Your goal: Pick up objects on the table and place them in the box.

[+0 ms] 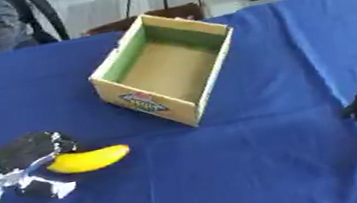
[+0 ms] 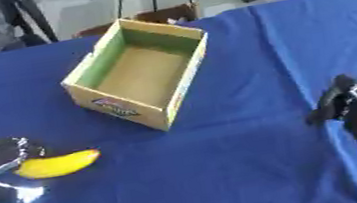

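At lower left we see our left hand (image 1: 23, 164) just beside the banana (image 1: 88, 159), fingers uncurled, grasping nothing; our right hand (image 2: 341, 102), lower right, looks clenched, well apart.

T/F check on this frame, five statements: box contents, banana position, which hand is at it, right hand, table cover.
1. The box is empty. True.
2. The banana lies inside the box. False: it lies on the cloth, in front of the box toward the left.
3. The left hand is at the banana. True.
4. The right hand holds the banana. False: it is far off at the right edge, holding nothing.
5. The table cloth is red. False: it is blue.
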